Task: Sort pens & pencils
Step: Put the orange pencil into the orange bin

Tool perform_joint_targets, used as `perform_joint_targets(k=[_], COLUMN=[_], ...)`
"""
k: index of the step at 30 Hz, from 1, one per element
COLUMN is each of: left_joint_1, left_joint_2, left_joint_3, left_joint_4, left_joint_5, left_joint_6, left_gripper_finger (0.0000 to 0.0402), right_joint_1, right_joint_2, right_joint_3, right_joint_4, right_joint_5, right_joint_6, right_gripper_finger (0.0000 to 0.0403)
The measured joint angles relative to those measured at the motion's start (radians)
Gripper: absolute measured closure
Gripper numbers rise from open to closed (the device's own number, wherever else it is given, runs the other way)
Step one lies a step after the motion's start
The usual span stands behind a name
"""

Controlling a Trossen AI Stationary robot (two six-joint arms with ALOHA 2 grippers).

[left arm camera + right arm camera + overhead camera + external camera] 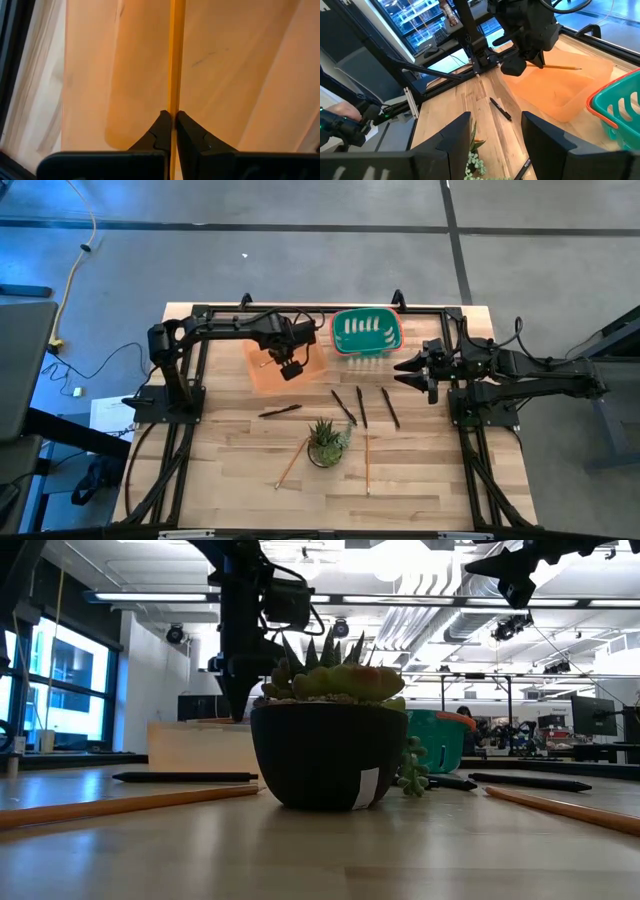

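Note:
My left gripper (173,117) hangs over the orange tray (262,370) at the back left, shut on an orange-tan pencil (175,60). The pencil's sharpened end (576,68) sticks out level over the tray. Two more pencils (292,465) (367,465) lie flat near the front. Several dark pens (280,411) (343,406) (390,408) lie flat mid-table. My right gripper (495,135) waits open at the back right (405,370), holding nothing. My left gripper pinches the pencil's shaft (173,106) between its two fingertips. The fingers come from above, pointing steeply down, and lie across the pencil. The pencil sits level over the tray's floor; whether it touches the floor I cannot tell.
A teal basket (365,332) stands beside the tray at the back middle. A potted succulent (327,442) sits between the two loose pencils near the front. Black frame rails (185,450) run along the table's left and right sides.

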Motion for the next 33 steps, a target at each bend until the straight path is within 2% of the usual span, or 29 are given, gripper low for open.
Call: perform_joint_targets(k=[7, 21, 26, 33], left_joint_1=[0.0, 0.047, 0.047, 0.044], left_joint_2=[0.0, 0.0, 0.017, 0.068], left_joint_3=[0.0, 0.0, 0.001, 0.0], left_joint_4=[-0.002, -0.025, -0.035, -0.035], left_joint_5=[0.002, 0.105, 0.106, 0.163], left_joint_6=[0.001, -0.051, -0.049, -0.053], left_gripper_finger=[0.0401, 0.0401, 0.0401, 0.0401], right_joint_1=[0.0, 0.0, 0.0, 0.0], right_joint_2=[0.0, 0.0, 0.0, 0.0], right_joint_3=[0.0, 0.0, 0.0, 0.0], right_joint_4=[0.0, 0.0, 0.0, 0.0], right_joint_5=[0.0, 0.0, 0.0, 0.0], right_joint_6=[0.006, 0.006, 0.007, 0.006], right_gripper_finger=[0.0238, 0.0238, 0.0238, 0.0238])
